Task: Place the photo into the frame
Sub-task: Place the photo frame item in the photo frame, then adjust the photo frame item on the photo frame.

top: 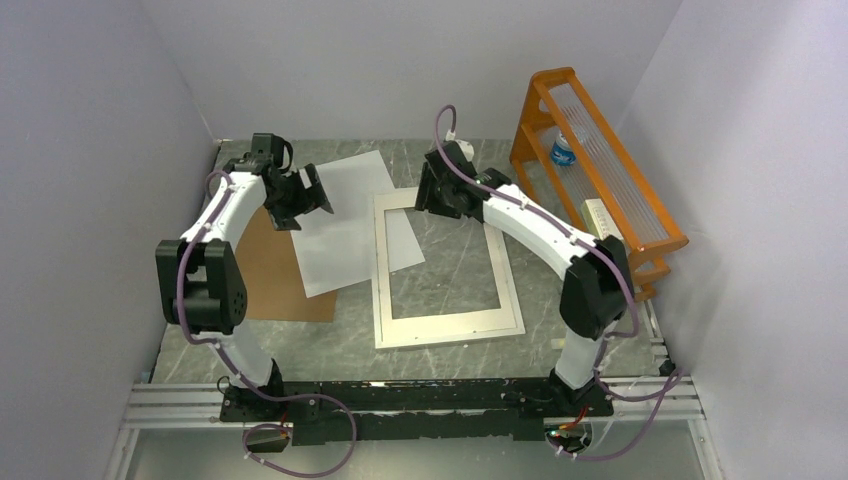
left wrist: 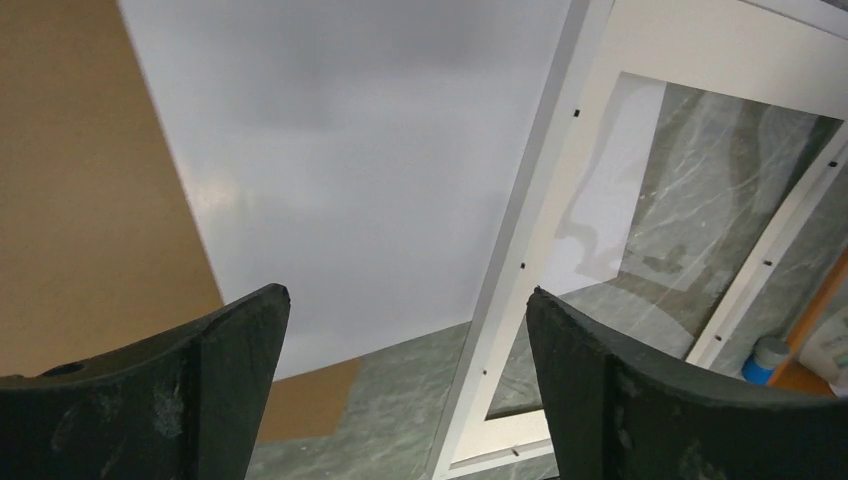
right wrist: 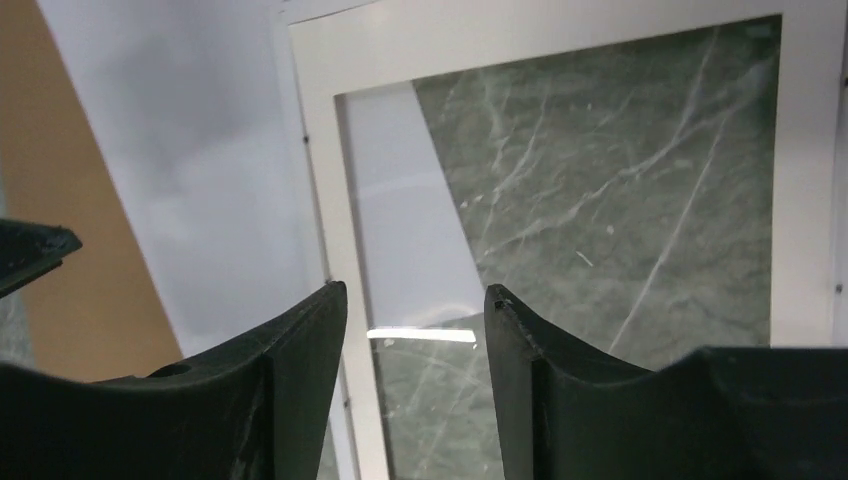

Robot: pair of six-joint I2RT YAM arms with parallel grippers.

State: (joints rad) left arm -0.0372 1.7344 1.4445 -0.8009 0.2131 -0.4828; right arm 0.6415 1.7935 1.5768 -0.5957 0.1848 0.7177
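Photo [top: 340, 225], white side up, is lying upper-left of centre, its corner showing under the frame's [top: 448, 328] left rail. Left gripper [left wrist: 405, 300] is gaping wide and right gripper [right wrist: 415, 295] is standing half-open, both empty. Pulling the trapped corner risks creasing it.

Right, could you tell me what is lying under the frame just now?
Through the opening of the frame the marble table shows, plus one corner of the photo, white side up, slipped beneath the left rail. Whatever lies under the border itself is covered.
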